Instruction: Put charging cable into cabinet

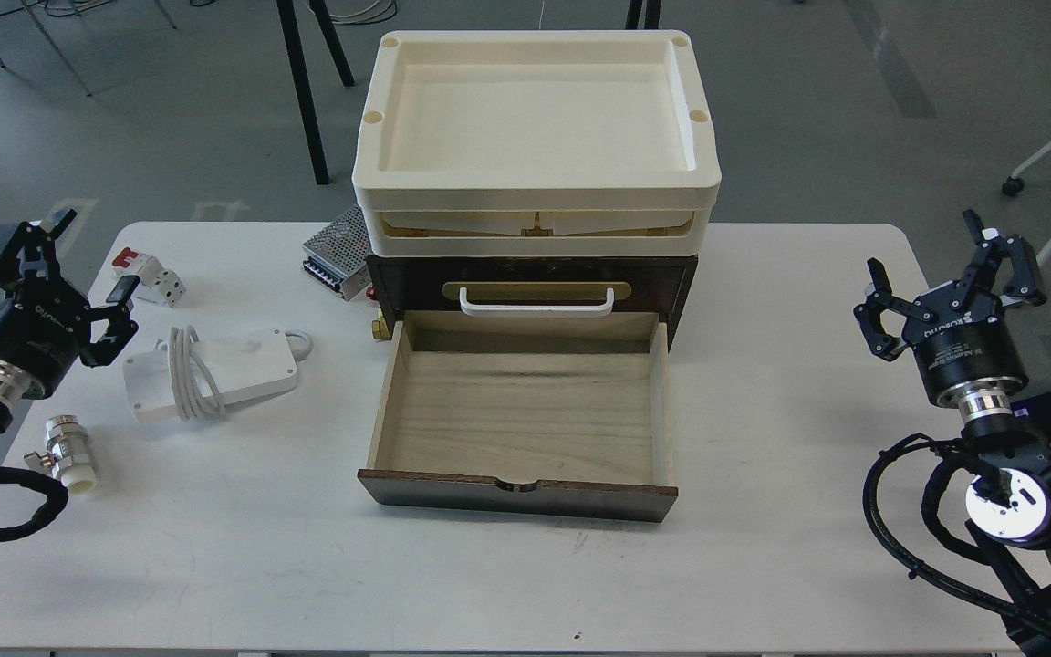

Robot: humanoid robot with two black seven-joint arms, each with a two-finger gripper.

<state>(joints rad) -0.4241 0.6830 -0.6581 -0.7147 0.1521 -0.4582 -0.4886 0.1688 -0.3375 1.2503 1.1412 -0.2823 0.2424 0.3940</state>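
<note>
Now the cable (211, 372) lies flat on the worktop (525, 566), long side running left-right, left of the open cabinet (525, 401). Nothing lies between. Left fingers (119, 294) and right fingers (877, 274) are spread, holding nothing.

You see a cream tray (536, 187) at the table's (489, 566) far edge. Left of the tray lie a perforated metal box (336, 253), a red-switched breaker (150, 276) and a valve (69, 459).

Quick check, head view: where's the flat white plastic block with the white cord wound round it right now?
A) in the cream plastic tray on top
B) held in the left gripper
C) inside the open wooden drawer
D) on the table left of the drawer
D: the flat white plastic block with white cord lies on the white table, left of the open light-wood drawer, which holds nothing; both grippers hold nothing.
</note>
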